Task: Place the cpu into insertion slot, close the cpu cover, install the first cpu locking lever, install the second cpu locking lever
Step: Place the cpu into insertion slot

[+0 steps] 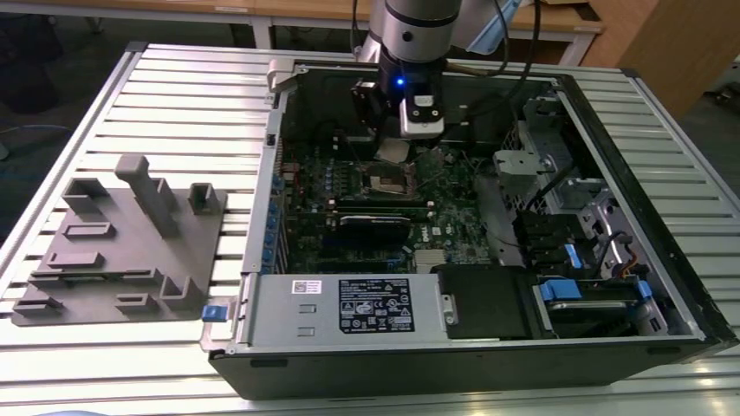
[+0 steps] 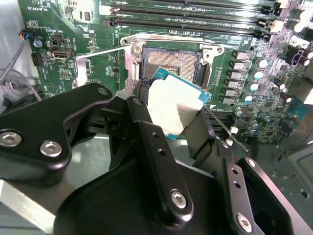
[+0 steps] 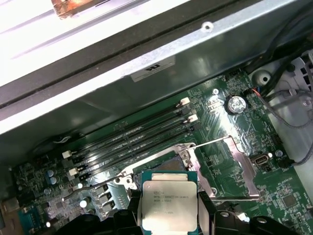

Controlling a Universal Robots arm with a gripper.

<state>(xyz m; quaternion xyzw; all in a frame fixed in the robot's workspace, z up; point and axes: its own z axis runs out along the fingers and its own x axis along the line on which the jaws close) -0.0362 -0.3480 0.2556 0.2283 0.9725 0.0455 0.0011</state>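
Chip (image 2: 173, 107) pinched between the two black fingers (image 2: 146, 142) of the gripper (image 2: 171, 117), which close on its opposite edges. It hangs tilted just over the socket (image 2: 171, 61), covering one corner of the dark square centre; whether it touches the rim cannot be told. In the first wrist view the chip (image 3: 168, 203) shows its dull silver top with several lines of fine dark print, too small to make out, and a blue-green border around it. The gripper (image 3: 168, 218) frames it on both sides.

The cover (image 2: 79, 66) is swung open and lies flat on the green board beside the socket, with the board showing through its window. A thin metal lever (image 2: 222, 129) angles away from the socket's far corner.

In the exterior view the gripper (image 1: 396, 149) reaches down into an open computer case (image 1: 463, 368) lying on a slatted table (image 1: 173, 95), holding the chip (image 1: 393, 152) above the socket (image 1: 387, 182). A large black label (image 1: 373, 305) with white print sits on the metal box at the case's near edge, with a smaller white sticker (image 1: 307, 286) beside it. White lettering dots the board (image 2: 68, 29). A grey plastic fixture (image 1: 127, 243) rests on the table at the exterior view's left.
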